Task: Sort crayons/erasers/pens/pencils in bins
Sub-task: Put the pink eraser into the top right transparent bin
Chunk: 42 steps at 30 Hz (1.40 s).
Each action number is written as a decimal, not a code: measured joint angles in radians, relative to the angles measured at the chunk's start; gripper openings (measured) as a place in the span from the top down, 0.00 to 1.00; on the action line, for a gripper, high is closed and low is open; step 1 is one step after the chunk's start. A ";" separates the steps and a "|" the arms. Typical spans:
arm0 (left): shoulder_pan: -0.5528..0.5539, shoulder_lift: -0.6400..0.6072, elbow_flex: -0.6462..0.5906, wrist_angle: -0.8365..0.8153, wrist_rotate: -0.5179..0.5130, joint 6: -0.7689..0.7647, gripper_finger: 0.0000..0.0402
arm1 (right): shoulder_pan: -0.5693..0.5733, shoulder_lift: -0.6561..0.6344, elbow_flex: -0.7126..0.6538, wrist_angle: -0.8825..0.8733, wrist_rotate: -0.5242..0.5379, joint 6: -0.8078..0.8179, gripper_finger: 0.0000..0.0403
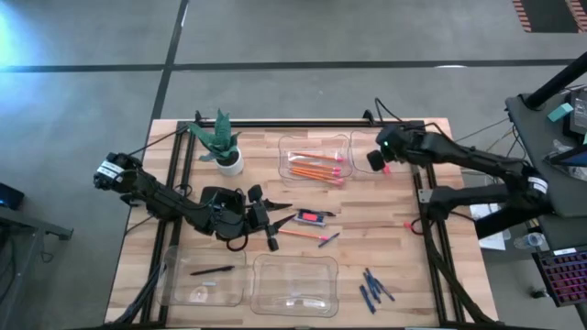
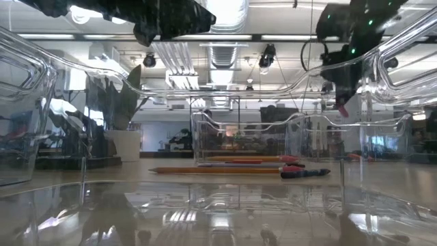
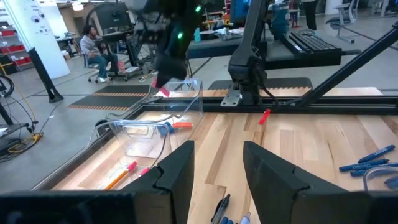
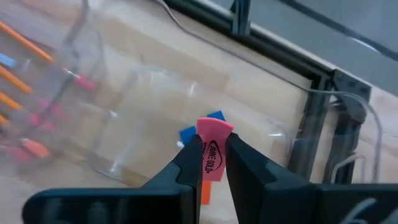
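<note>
My right gripper (image 1: 382, 163) is shut on a pink eraser (image 4: 211, 151) and hangs over the clear bin (image 1: 369, 139) at the far right. On that bin's floor lies a light-blue eraser (image 4: 214, 118). The bin (image 1: 316, 158) beside it holds several orange pencils. My left gripper (image 1: 268, 223) stands open and level at mid-table, with nothing between its fingers. A pencil (image 1: 301, 235) and a pen (image 1: 328, 240) lie on the wood in front of it. A red eraser (image 1: 408, 223) lies to the right, and dark-blue crayons (image 1: 374, 289) lie near the front edge. My right gripper pinches the pink eraser between its two fingers by the flat sides of its lower half (image 4: 210, 167). The fingers slant down from the table's right. The eraser's rounded end (image 4: 214, 127) sticks out past the fingertips, lifted clear above the bin.
Two more clear bins stand near the front edge: the left one (image 1: 206, 275) holds a black pen, and the other (image 1: 293, 284) is at the middle. A potted plant (image 1: 225, 147) stands at the far left. A small black box (image 1: 312, 217) lies at mid-table.
</note>
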 joint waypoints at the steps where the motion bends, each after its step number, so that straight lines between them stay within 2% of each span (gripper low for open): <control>1: 0.000 0.000 0.000 0.000 0.000 0.001 0.69 | -0.021 0.013 -0.009 0.019 -0.012 -0.015 0.88; 5: 0.000 0.000 0.000 0.000 0.000 0.001 0.69 | -0.068 0.067 -0.046 0.079 -0.056 -0.074 0.88; 18: 0.000 0.000 0.000 0.000 0.000 0.001 0.69 | -0.094 0.265 -0.055 0.097 -0.085 -0.189 0.88; 23: 0.000 0.000 0.000 0.000 0.000 0.001 0.69 | -0.136 0.313 -0.053 0.134 -0.161 -0.226 0.88; 29: 0.000 0.000 0.000 -0.002 0.000 0.002 0.69 | -0.183 0.309 -0.055 0.185 -0.206 -0.231 0.88; 33: 0.000 0.000 0.000 -0.003 0.000 0.002 0.69 | -0.209 0.299 -0.055 0.187 -0.211 -0.199 0.88; 37: 0.000 0.000 0.000 -0.003 0.000 0.002 0.69 | -0.227 0.287 -0.056 0.207 -0.277 -0.181 0.88; 42: 0.001 0.000 0.000 -0.004 0.000 0.002 0.69 | -0.247 0.290 -0.056 0.235 -0.284 -0.108 0.88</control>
